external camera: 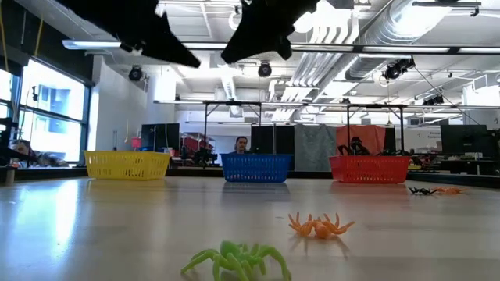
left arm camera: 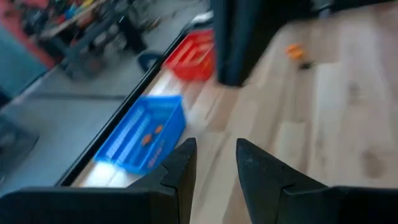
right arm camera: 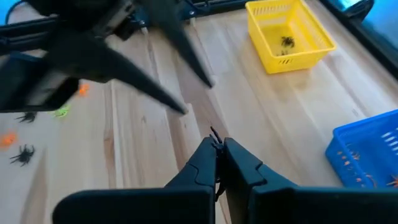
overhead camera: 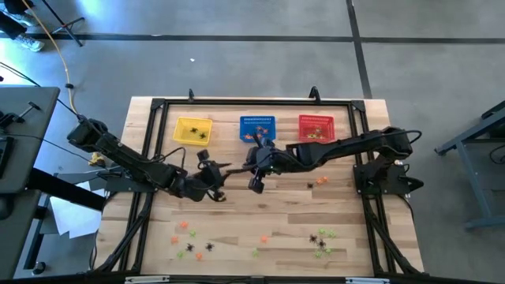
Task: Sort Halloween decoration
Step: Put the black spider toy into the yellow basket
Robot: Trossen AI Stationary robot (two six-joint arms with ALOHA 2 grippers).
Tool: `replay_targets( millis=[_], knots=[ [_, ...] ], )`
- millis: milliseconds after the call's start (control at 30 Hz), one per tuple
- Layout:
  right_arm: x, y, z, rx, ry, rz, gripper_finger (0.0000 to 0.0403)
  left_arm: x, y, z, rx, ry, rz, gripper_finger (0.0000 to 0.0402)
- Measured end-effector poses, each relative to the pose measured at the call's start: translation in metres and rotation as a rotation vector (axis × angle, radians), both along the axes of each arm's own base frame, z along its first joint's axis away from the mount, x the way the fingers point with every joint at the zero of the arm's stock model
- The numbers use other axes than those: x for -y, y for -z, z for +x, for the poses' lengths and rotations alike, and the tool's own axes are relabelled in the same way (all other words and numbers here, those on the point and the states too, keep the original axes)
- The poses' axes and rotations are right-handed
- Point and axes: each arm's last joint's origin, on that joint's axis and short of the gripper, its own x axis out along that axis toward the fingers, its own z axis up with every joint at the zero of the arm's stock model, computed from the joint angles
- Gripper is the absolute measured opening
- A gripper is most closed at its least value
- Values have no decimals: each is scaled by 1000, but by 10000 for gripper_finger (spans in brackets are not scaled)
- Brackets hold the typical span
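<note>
My right gripper (right arm camera: 217, 146) hangs above the table's middle (overhead camera: 256, 186), shut on a tiny black spider whose thin legs (right arm camera: 213, 132) poke out past the fingertips. My left gripper (left arm camera: 214, 158) is open with nothing between its fingers. It hovers just left of the right gripper (overhead camera: 223, 169) and shows in the right wrist view (right arm camera: 198, 96). Loose decorations lie on the table: a green spider (external camera: 238, 260), an orange one (external camera: 320, 226), and clusters near the front edge (overhead camera: 189, 239) (overhead camera: 322, 239). My right gripper pinches the black spider between its two fingertips; only its thin legs (right arm camera: 213, 132) show beyond them. The fingers slant downward toward the table. The spider is lifted clear of the wood.
Three mesh baskets stand in a row at the far edge: yellow (overhead camera: 193, 130) with a black spider inside, blue (overhead camera: 257, 128) with orange pieces, and red (overhead camera: 316, 127). An orange trinket (overhead camera: 319, 180) lies right of centre. A black frame (overhead camera: 158, 102) borders the table.
</note>
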Motion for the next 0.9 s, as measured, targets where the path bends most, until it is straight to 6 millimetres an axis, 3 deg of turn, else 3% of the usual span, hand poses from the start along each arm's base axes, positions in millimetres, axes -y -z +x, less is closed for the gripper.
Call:
replay_targets(
  millis=[267,633,900],
  knots=[
    [-6,-3,0,23,9,-19,0,16,-12,5,43,272,12,102],
    [-13,-4,0,44,-17,-11,0,13,-14,5,54,172,83,104],
    [-16,-5,0,51,-23,-6,0,11,-14,5,36,166,124,148]
  ],
)
